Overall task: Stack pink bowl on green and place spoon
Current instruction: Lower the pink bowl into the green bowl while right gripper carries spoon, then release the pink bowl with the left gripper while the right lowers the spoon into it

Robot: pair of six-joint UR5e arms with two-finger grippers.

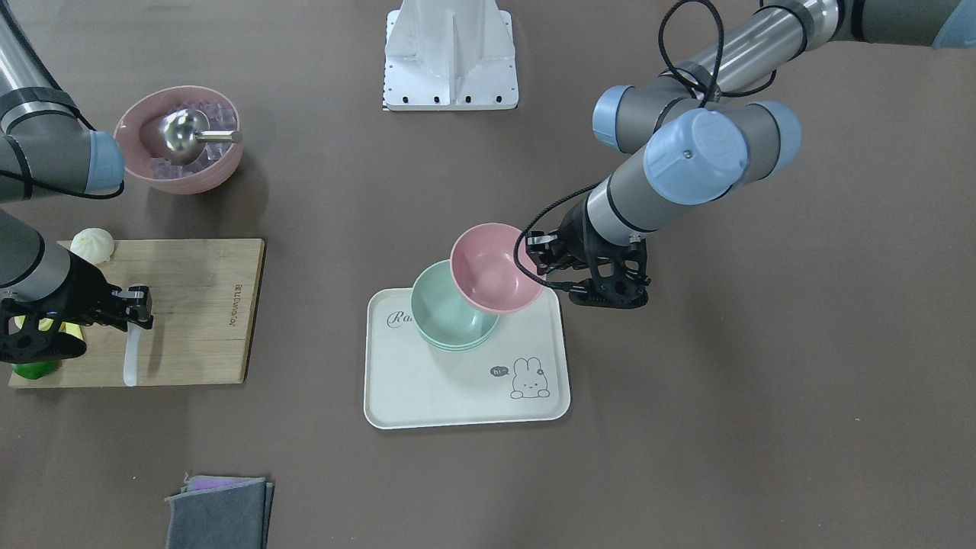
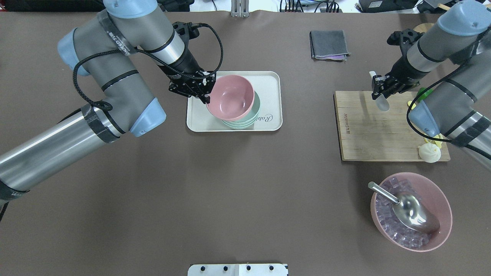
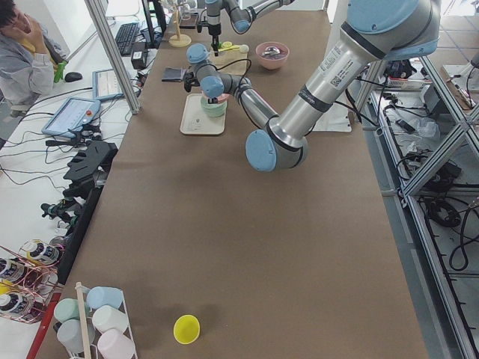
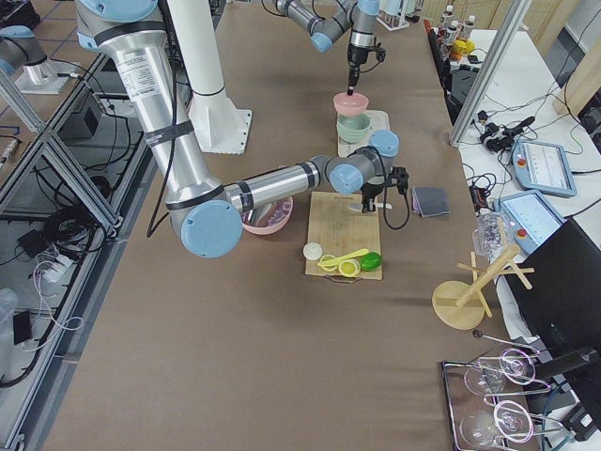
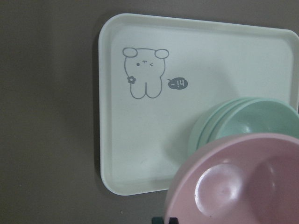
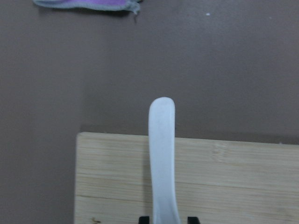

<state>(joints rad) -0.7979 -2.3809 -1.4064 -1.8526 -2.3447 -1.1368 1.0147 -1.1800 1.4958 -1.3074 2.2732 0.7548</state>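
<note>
While left gripper pinches pink bowl (tilted) above green bowl, right gripper clamps spoon

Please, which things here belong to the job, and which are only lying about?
For the job: pink bowl, held by the left gripper; green bowls on the tray; spoon, held by the right gripper.
Lying about: wooden board; bun; ice bowl with metal scoop; grey cloths.

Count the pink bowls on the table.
2. One pink bowl, held tilted by the left gripper over the green bowls on the tray; the other pink bowl, beside the cutting board, holds ice and a metal scoop.
</note>
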